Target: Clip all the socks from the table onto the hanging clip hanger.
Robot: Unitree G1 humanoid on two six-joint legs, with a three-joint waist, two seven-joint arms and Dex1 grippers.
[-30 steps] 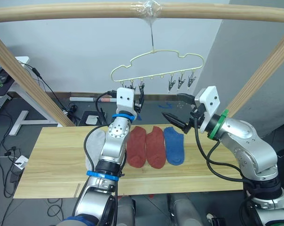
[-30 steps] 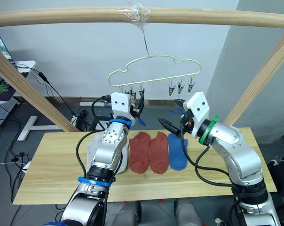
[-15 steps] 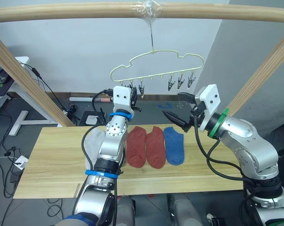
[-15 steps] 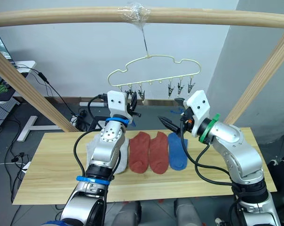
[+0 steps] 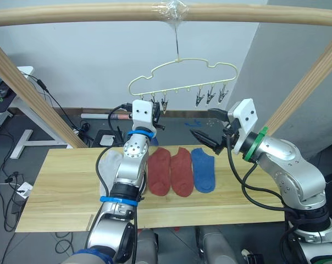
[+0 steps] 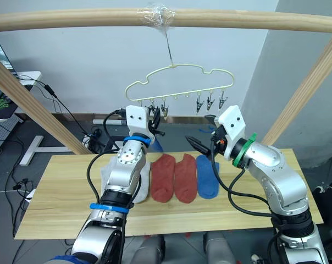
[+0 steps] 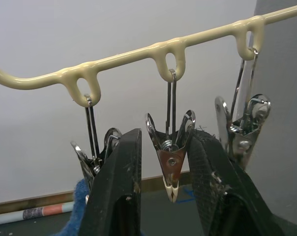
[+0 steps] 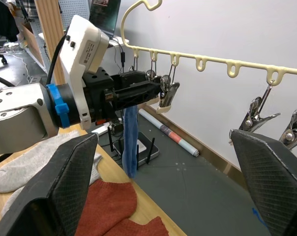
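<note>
Two rust red socks (image 5: 171,170), one blue sock (image 5: 203,169) and grey socks (image 5: 110,168) lie mid-surface (image 5: 61,187), its ends bare. Another blue sock (image 8: 131,142) hangs from the clip hanger (image 5: 180,77). Raised left claw (image 7: 163,172) straddles a clip (image 7: 171,157), fingers apart. Right claw (image 5: 202,129) hovers spread wide beside the hanger.

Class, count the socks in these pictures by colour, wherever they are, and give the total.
Light grey socks: 2, overlapping on the table
Rust red socks: 2, on the table
Blue socks: 2, one on the table, one hanging from the clip hanger
Total: 6
</note>
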